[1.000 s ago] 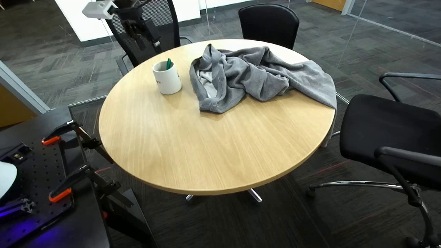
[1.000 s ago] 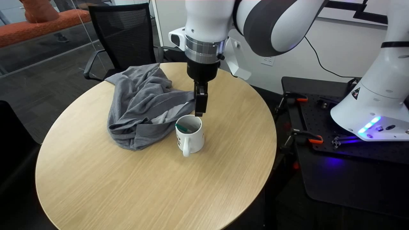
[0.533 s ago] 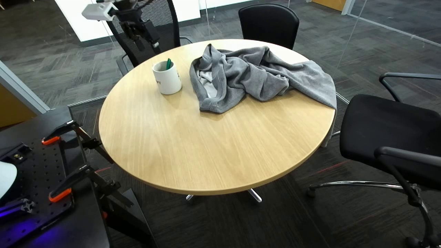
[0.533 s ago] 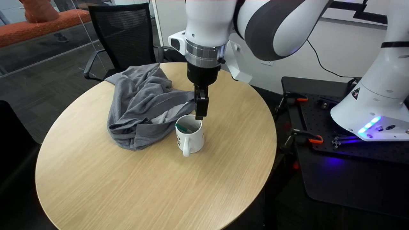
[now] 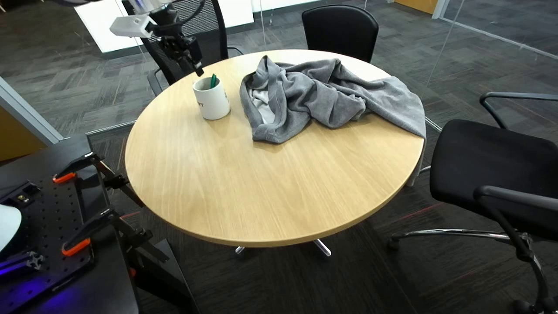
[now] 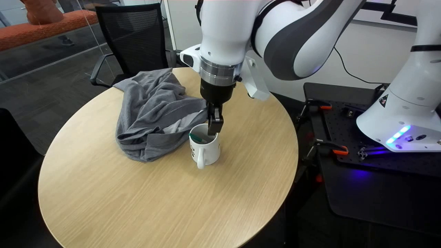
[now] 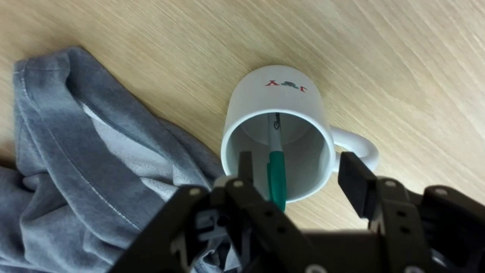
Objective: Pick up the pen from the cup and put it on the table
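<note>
A white mug stands upright on the round wooden table; it shows in both exterior views. A pen with a green cap and a grey-white barrel leans in the mug, cap end up at the rim. The cap also shows in both exterior views. My gripper is open and empty, pointing down over the mug's mouth. In the wrist view the cap appears between the fingers, nearer the left one. In an exterior view the fingertips overlap the mug's rim; contact cannot be told.
A crumpled grey cloth garment lies on the table beside the mug and hangs over the edge. The mug's handle sticks out under the right finger in the wrist view. Black chairs stand around the table.
My gripper has moved down and closer to the mug, with its fingertips now at the height of the rim in an exterior view. The mug, pen and garment have not moved.
</note>
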Action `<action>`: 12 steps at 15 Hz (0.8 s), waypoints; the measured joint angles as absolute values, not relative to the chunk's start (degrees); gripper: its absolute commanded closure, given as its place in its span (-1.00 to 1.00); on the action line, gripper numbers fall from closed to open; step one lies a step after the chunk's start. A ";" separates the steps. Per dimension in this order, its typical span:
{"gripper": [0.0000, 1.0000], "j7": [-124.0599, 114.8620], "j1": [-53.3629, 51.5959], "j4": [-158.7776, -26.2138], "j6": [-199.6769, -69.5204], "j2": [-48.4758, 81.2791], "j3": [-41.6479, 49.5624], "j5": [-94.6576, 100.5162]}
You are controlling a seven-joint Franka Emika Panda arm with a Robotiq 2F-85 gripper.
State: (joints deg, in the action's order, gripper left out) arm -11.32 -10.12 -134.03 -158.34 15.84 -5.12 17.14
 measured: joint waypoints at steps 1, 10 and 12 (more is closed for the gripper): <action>-0.28 -11.31 -10.38 -133.90 -159.52 16.54 -4.66 17.56; 0.13 -10.11 -11.39 -131.57 -166.65 22.81 -2.44 17.75; 0.25 -10.11 -11.93 -131.27 -167.19 23.40 -1.97 17.74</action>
State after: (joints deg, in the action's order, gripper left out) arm -10.11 -11.93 -131.27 -167.19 23.40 -1.97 17.74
